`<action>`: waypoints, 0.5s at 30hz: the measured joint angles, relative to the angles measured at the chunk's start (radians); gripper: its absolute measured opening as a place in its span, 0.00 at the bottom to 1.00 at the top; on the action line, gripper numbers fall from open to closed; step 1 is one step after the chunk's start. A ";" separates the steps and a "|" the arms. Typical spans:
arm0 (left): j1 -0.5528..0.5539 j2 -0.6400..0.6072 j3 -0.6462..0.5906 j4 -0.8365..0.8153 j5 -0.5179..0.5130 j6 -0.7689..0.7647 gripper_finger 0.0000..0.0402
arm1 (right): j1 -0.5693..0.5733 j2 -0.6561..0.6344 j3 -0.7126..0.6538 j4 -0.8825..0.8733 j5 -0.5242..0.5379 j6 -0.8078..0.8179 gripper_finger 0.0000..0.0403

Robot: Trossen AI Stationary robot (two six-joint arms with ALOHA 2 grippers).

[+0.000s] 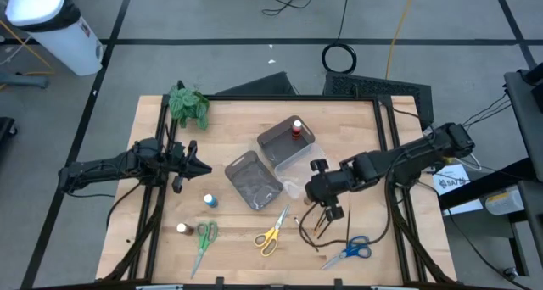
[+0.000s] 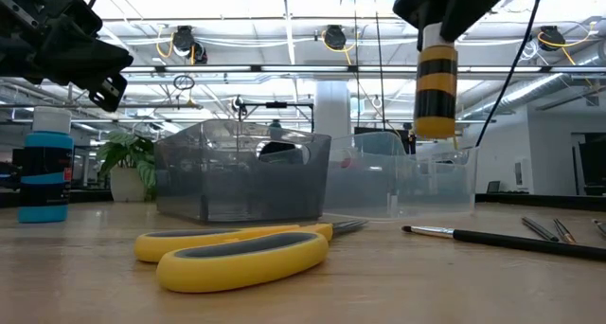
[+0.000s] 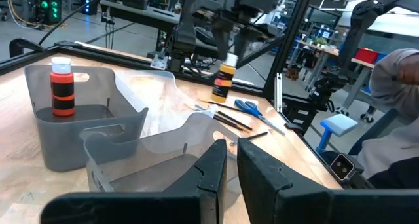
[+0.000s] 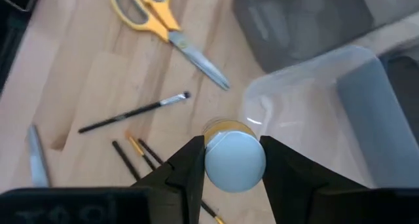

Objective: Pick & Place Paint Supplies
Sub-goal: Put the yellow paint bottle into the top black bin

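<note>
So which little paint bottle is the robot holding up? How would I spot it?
Find the clear tray in the middle of the wooden table. Just beside it, the right gripper holds a small bottle up in the air, above the thin brushes. It is the only bottle with yellow and black stripes, and the only one off the table.

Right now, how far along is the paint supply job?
Done: one red bottle stands in a grey tray. In hand: the right gripper holds a yellow bottle in the air. Left: blue bottle, small bottle, three scissors and the brushes. Left gripper waits, shut.
</note>
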 joint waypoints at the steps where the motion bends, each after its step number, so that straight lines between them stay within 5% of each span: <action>1: 0.000 0.000 0.000 0.000 0.000 0.000 0.12 | -0.014 -0.006 0.000 0.002 0.000 -0.001 0.31; 15: 0.000 0.000 0.000 0.000 0.000 0.000 0.12 | -0.212 -0.107 0.000 -0.005 0.000 -0.073 0.31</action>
